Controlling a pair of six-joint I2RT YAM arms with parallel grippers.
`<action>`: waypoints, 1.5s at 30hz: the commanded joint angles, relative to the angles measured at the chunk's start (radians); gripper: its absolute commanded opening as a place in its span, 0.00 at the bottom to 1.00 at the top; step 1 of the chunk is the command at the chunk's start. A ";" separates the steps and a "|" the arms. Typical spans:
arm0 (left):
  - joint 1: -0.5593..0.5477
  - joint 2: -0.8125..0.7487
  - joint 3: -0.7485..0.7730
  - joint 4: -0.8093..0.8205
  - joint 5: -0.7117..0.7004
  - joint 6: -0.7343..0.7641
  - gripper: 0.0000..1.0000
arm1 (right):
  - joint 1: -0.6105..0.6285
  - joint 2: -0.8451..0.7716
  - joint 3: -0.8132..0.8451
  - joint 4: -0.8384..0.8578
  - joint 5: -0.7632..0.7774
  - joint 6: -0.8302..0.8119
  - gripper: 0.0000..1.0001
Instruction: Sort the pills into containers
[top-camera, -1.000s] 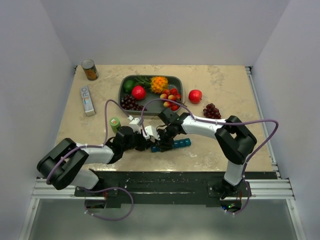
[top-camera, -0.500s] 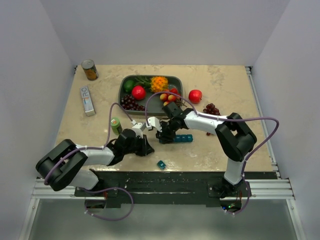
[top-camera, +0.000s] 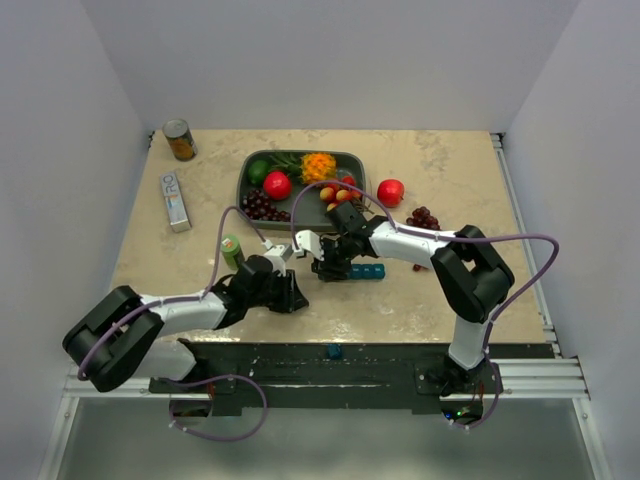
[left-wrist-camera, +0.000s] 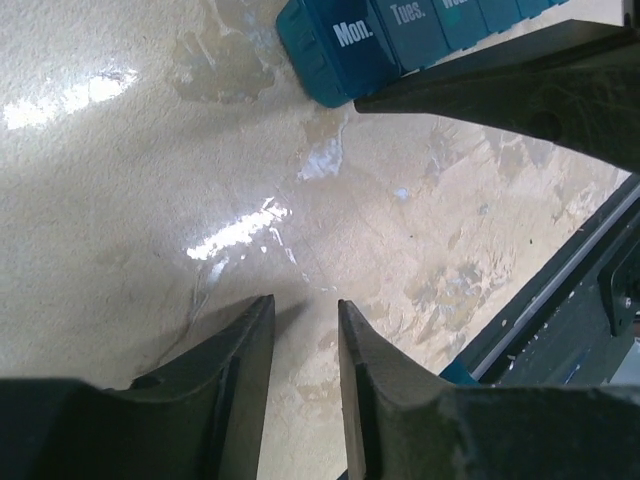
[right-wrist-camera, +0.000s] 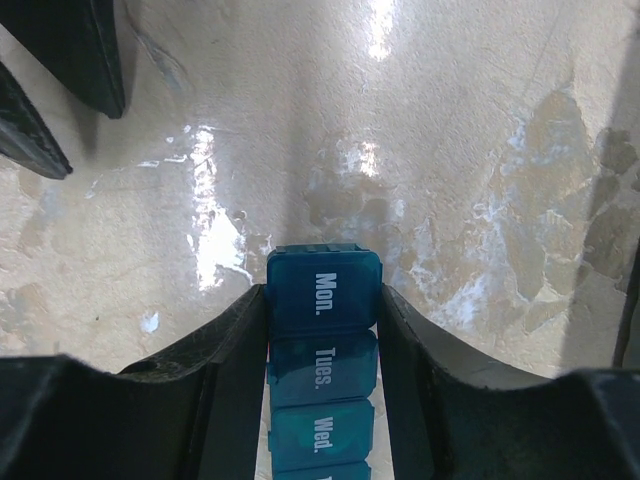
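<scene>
A teal strip of containers (top-camera: 366, 272) marked Mon., Tues., Wed. lies on the table with my right gripper (top-camera: 326, 270) shut on it. In the right wrist view its fingers (right-wrist-camera: 230, 350) press both sides of the strip (right-wrist-camera: 322, 352), the Mon. cell at their tips. One separate teal cell (top-camera: 331, 351) lies on the black base rail below the table's front edge. My left gripper (top-camera: 296, 298) hovers just left of the strip. Its fingers (left-wrist-camera: 235, 360) stand a narrow gap apart over bare table, holding nothing, with the strip's end (left-wrist-camera: 350, 45) ahead. No pills show.
At the back, a grey tray (top-camera: 356, 160) holds fruit, with dark grapes (top-camera: 260, 207) at its left corner. A red apple (top-camera: 391, 192) and more grapes (top-camera: 424, 221) lie right of it. A tin can (top-camera: 180, 140), white box (top-camera: 176, 200) and green bottle (top-camera: 231, 247) stand left.
One cell came off the strip's end, lay near the front edge, then dropped onto the base rail. The right gripper drew the strip back. The left gripper moved slightly toward the front, holding nothing.
</scene>
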 joint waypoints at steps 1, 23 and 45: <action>-0.015 -0.073 0.032 -0.023 0.016 0.048 0.39 | 0.010 -0.042 -0.009 0.025 0.021 -0.020 0.39; -0.018 -0.282 0.004 -0.073 0.065 0.038 0.54 | -0.038 -0.137 -0.030 -0.004 -0.071 -0.050 0.73; -0.647 -0.054 0.255 -0.660 -0.401 -0.429 0.83 | -0.185 -0.275 -0.041 -0.073 -0.149 -0.045 0.77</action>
